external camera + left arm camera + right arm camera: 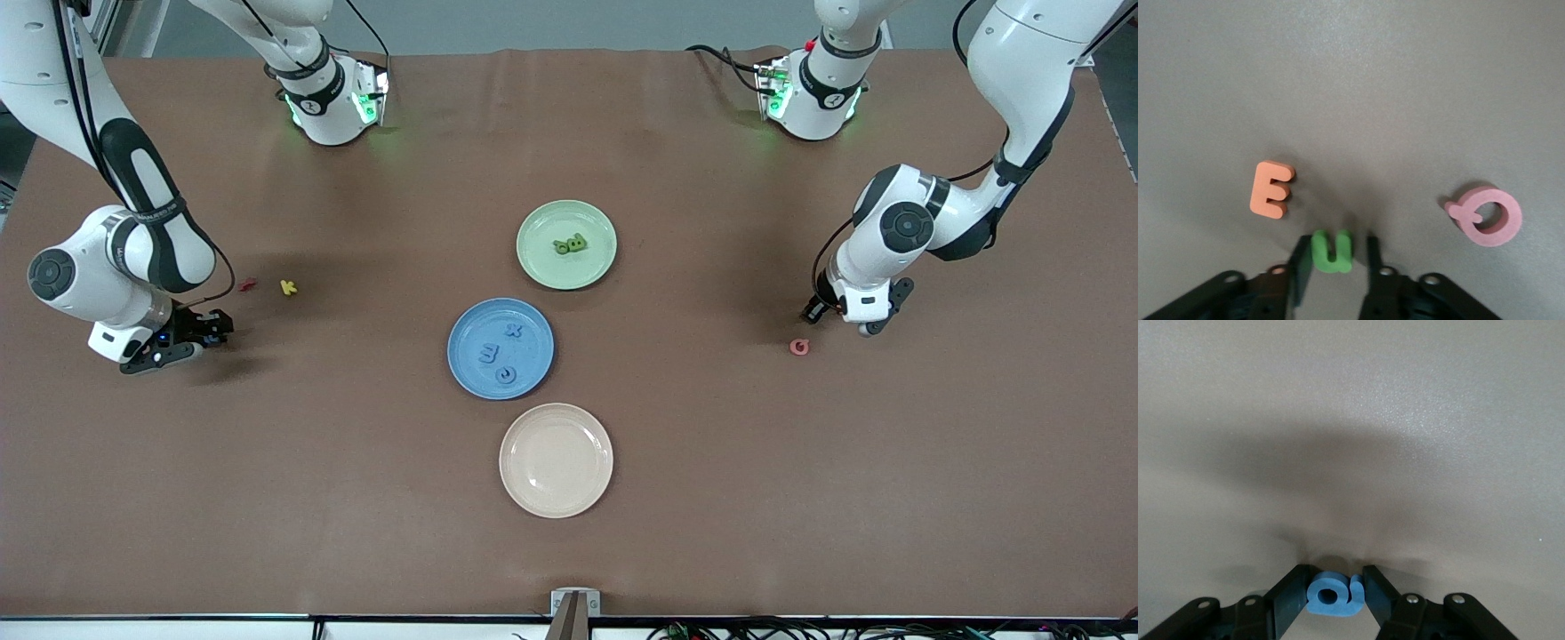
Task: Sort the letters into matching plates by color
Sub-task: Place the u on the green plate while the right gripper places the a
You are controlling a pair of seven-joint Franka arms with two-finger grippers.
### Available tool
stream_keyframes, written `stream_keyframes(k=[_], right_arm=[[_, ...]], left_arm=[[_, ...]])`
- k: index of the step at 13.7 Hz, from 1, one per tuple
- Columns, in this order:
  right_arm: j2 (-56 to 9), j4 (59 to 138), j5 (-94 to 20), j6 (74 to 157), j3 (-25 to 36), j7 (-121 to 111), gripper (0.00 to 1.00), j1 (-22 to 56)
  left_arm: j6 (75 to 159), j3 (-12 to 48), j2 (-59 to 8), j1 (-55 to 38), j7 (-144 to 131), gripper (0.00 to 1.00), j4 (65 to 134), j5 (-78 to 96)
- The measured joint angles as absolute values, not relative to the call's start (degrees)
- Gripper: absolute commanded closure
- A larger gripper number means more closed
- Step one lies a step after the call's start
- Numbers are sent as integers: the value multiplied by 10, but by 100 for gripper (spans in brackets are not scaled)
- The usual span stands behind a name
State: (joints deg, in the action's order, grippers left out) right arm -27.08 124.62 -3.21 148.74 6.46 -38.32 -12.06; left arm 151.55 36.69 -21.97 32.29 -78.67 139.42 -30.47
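Note:
My left gripper (1335, 257) is down at the table toward the left arm's end, open around a green letter U (1332, 251). One finger touches the U and a small gap shows at the other. In the front view this gripper (816, 311) hides the U. My right gripper (1335, 587) is shut on a blue letter (1334, 593) at the table near the right arm's end; in the front view it shows low by the table (213, 329). The light green plate (542, 267) holds green letters (570, 244). The blue plate (471, 373) holds three blue letters (488, 354).
A cream plate (556, 460) lies nearer the front camera than the blue plate. A pink Q (1486, 215), also in the front view (799, 347), and an orange E (1271, 189) lie beside the left gripper. A red letter (247, 284) and a yellow letter (288, 287) lie near the right gripper.

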Motion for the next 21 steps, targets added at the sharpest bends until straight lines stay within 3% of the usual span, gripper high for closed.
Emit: stream_keyframes(k=[5,11,17,21], right_arm=[[-271,1245,-32,1484,63,-386,80,-121],[-232,1207,-32,1397,51,-385,82,-98],[-208,1115,-32,1232,50,-301,83,-33],[-199,1085,-32,1171,46,-145,83,59]], left_arm=[[1516,374,-217,324,-792,100,1391,-310],[1511,517,-214,312,-956,100,1385,-313],[1505,546,-216,137,-1134,100,1356,-313],[1500,545,-229,46,-1181,100,1333,-313]])
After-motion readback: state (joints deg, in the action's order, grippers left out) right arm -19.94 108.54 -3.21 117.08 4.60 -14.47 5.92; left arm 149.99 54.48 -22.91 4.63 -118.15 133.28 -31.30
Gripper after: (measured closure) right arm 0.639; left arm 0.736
